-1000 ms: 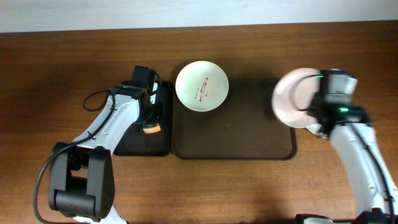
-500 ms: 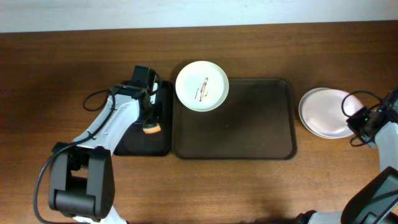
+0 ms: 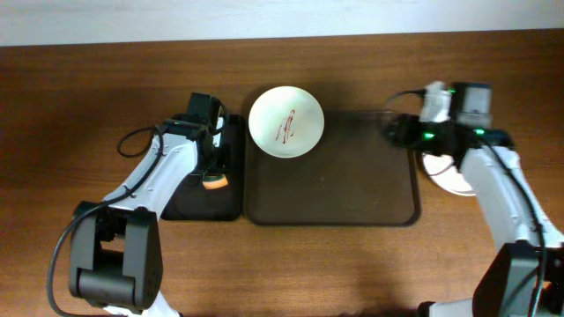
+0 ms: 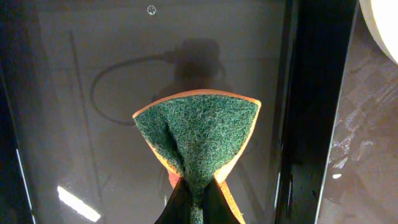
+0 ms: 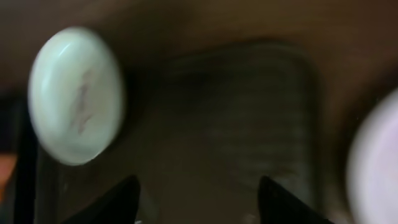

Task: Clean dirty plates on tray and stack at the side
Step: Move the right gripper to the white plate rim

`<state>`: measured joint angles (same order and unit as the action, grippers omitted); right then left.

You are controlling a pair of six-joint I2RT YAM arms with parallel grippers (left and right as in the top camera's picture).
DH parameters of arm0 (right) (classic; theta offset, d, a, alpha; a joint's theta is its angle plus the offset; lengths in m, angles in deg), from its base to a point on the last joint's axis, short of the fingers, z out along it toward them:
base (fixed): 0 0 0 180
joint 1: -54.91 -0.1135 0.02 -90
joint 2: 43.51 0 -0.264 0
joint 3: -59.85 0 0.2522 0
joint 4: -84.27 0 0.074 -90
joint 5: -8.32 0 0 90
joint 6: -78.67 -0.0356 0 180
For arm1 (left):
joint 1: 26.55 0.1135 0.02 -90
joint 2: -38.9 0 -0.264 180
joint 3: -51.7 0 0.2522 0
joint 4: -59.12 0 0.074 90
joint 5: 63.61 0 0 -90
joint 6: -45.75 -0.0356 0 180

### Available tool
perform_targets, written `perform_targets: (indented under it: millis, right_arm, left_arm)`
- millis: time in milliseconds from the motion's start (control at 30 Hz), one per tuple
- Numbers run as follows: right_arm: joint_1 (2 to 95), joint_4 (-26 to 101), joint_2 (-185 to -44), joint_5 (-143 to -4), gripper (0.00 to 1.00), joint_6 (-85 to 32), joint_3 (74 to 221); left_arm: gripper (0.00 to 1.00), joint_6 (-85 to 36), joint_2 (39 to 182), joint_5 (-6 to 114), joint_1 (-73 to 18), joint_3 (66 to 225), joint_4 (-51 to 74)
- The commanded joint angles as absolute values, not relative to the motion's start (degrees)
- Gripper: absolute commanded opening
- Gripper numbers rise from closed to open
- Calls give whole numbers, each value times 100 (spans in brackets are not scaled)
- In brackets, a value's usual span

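Observation:
A white plate [image 3: 286, 121] with a thin red smear sits on the far left corner of the dark brown tray [image 3: 352, 194]. The blurred right wrist view shows the same plate [image 5: 76, 93] and the tray [image 5: 236, 118]. My right gripper [image 3: 395, 130] hovers over the tray's far right corner, open and empty [image 5: 199, 208]. On the tabletop to the right of the tray lie stacked pale plates [image 3: 443, 176], mostly hidden under my right arm; one pale pink rim [image 5: 379, 162] shows. My left gripper [image 3: 214, 176] is shut on a green and orange sponge [image 4: 196, 137].
A narrower black tray [image 3: 189, 207] lies left of the brown tray, beneath the left gripper and sponge; its glossy floor [image 4: 93, 93] fills the left wrist view. A cable loops beside the left arm [image 3: 132, 141]. Bare wood tabletop [image 3: 352, 273] runs along the front.
The right gripper carried a pale pink plate off to the right, let it go on the stack beside the tray, opened, and swung back over the tray's right end. The left arm stayed still.

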<state>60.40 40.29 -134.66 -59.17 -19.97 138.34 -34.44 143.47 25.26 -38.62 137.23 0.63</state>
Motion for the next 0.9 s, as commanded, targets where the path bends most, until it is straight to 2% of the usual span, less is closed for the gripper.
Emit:
perform_targets:
  millis: [0, 133, 300, 500, 667, 733, 867]
  right_arm:
    - [5293, 4370, -13755, -6272, 62, -1888, 13919]
    - [4760, 4921, -14334, -6346, 62, -1934, 13919]
    - [4325, 5922, -15269, -6411, 61, -2579, 13919]
    - [4012, 6564, -15656, -6505, 61, -2810, 13919]
    - [3988, 6558, -15838, -6905, 42, -3335, 13919]
    - [3986, 6562, -15835, -6881, 28, -3330, 13919]
    - [3992, 6481, -15798, -6763, 21, -3326, 13921]
  left_arm:
    - [0, -3556, 14410, 2491, -3838, 13673, 74]
    - [0, -3556, 14410, 2509, -3838, 13675, 74]
    - [0, -3556, 14410, 2509, -3838, 13673, 71]
    - [0, -3556, 14410, 2509, -3838, 13673, 65]
    - [0, -3556, 14410, 2509, -3838, 13673, 23]
    - [0, -3556, 14410, 2509, -3838, 13673, 12]
    - [0, -3556, 14410, 2509, -3838, 13675, -12]
